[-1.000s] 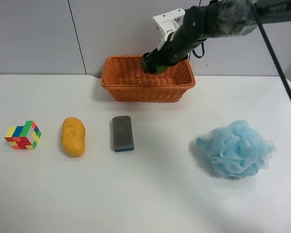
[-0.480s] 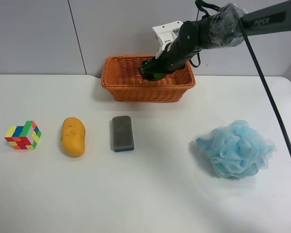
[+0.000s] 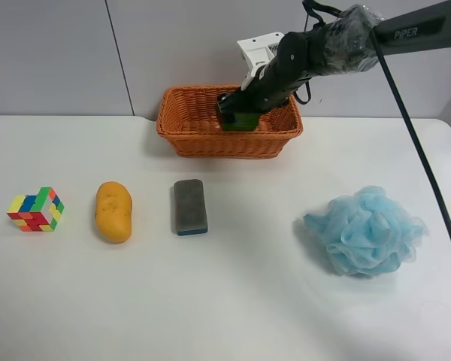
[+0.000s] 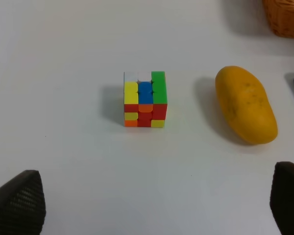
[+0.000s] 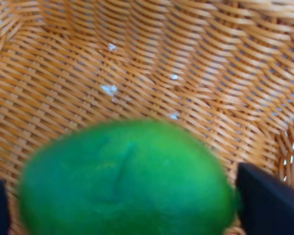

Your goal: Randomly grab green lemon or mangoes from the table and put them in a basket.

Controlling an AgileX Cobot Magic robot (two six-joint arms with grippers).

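Grey panelled wall runs behind the basket. The plain white table carries everything else.

The wicker basket sits at the table's far edge, by the wall. The right arm reaches down into it. The right gripper is inside, w/ its fingers either side of the green lemon. It's loose, the gripper opening.

A blue mesh pouf lies nearer the camera than the basket, off its right end in the exterior high view. The mango, sponge and colour cube line up in front of the basket, w/ the cube farthest from it.

The left gripper is spread wide, holding nothing, over the table near the cube.
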